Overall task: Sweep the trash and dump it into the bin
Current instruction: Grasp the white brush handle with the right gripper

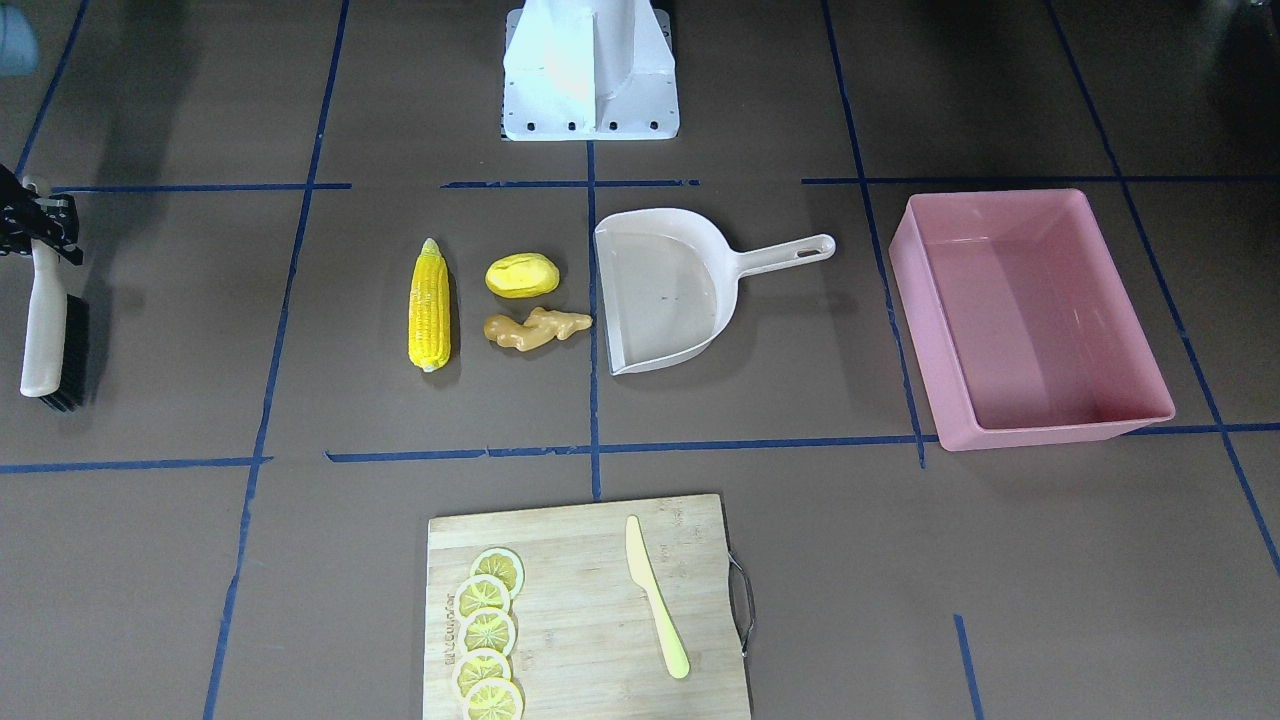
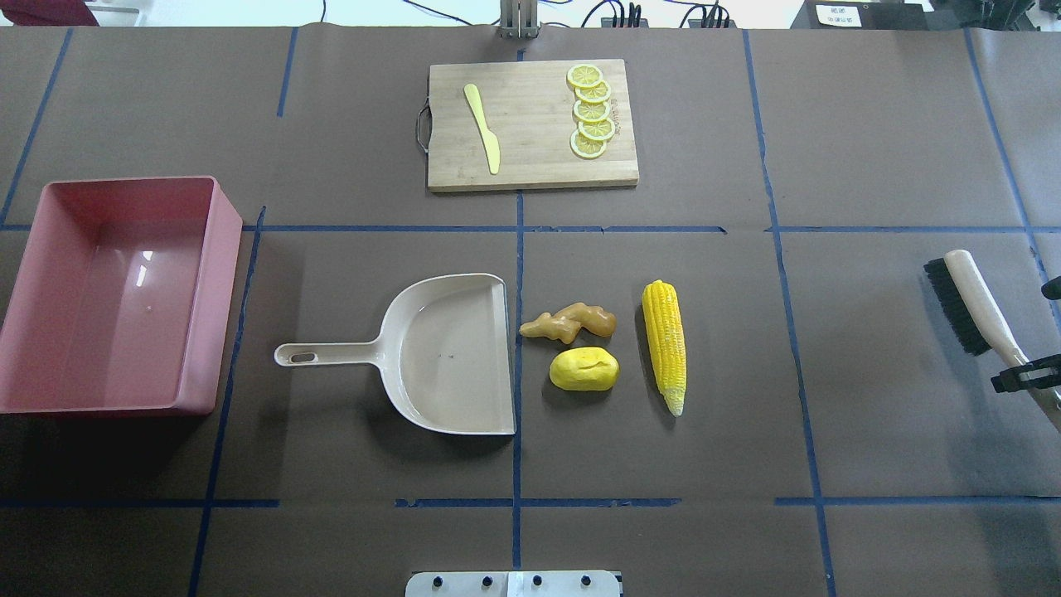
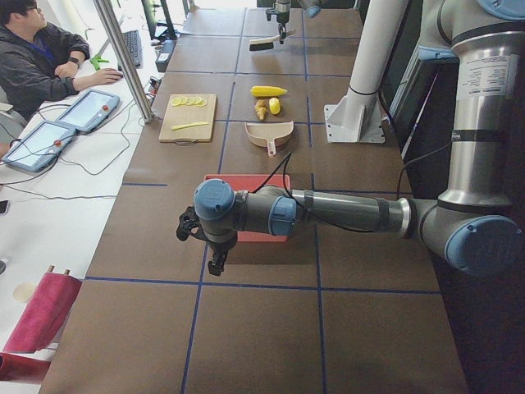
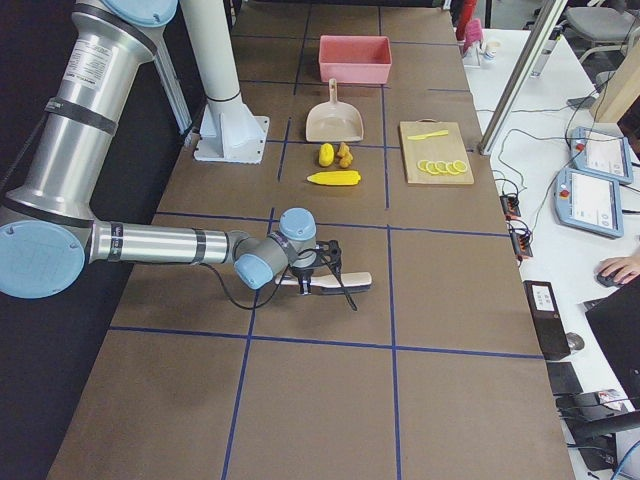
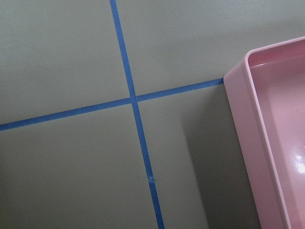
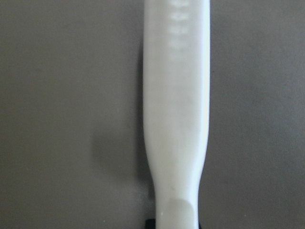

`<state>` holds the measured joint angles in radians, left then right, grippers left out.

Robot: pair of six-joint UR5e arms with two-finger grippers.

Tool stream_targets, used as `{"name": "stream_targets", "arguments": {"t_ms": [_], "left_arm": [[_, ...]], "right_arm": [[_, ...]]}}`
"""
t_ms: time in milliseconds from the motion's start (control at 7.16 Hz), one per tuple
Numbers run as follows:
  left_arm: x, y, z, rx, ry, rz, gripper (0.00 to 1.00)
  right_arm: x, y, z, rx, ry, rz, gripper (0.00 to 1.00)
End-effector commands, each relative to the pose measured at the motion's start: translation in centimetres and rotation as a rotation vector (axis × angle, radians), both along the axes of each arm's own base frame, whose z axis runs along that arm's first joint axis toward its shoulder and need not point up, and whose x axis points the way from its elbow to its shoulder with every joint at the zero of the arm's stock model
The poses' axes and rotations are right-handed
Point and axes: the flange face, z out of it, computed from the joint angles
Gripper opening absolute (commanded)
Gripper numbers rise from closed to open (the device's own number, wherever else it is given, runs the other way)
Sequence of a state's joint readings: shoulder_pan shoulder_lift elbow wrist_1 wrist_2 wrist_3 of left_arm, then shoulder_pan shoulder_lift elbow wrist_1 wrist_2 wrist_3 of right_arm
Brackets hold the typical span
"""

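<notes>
Trash on the desk [image 2: 870,149]: the toy corn cob [image 2: 665,344], the yellow potato-like lump [image 2: 584,369] and the knobbly ginger root [image 2: 570,323] lie in a loose group off the open lip of the beige dustpan [image 2: 448,356], on the side away from its handle. The ginger sits just beside the lip. The lump is next to it, on the robot's side. The corn lies past both, farther from the dustpan and roughly parallel to its lip.

The pink bin [image 2: 207,298] stands on the dustpan's handle side, apart from the handle tip, with its long walls roughly parallel to the lip.

Across the dustpan from the robot, a wooden cutting board [image 2: 530,157] carries a row of overlapping lemon slices [image 2: 590,110] and a pale yellow knife [image 2: 482,128].

Well beyond the corn, far from the dustpan, a white-handled brush [image 2: 970,298] with black bristles lies flat. The right gripper [image 2: 1024,375] sits at its handle end, jaws closed on the handle, gripping it.

The left gripper [image 3: 216,264] hangs over the desk past the bin, on the side away from the dustpan. It appears only in the side view, its jaws wide open.
</notes>
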<state>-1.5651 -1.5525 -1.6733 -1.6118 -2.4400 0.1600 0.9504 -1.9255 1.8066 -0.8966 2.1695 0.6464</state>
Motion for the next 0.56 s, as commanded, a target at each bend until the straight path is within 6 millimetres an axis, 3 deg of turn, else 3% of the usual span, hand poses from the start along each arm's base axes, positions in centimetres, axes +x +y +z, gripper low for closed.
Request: {"name": "stream_targets", "arguments": {"t_ms": [0, 140, 279, 419], "left_arm": [[0.1, -0.6, -1.3, 0.139, 0.004, 0.002, 1.0], [0.7, -0.9, -2.7, 0.22, 0.007, 0.011, 1.0], [5.5, -2.3, -5.3, 0.334, 0.019, 0.106, 1.0], [9.0, -2.9, -7.7, 0.445, 0.035, 0.171, 0.99]], "right_arm": [[-0.3, -1.6, -3.9, -0.026, 0.023, 0.021, 0.0], [-0.7, -2.1, -4.2, -0.018, 0.02, 0.022, 0.0], [-0.8, -2.3, -4.4, -0.013, 0.018, 0.023, 0.0], [-0.8, -2.4, -4.5, -0.01, 0.015, 0.023, 0.0]]}}
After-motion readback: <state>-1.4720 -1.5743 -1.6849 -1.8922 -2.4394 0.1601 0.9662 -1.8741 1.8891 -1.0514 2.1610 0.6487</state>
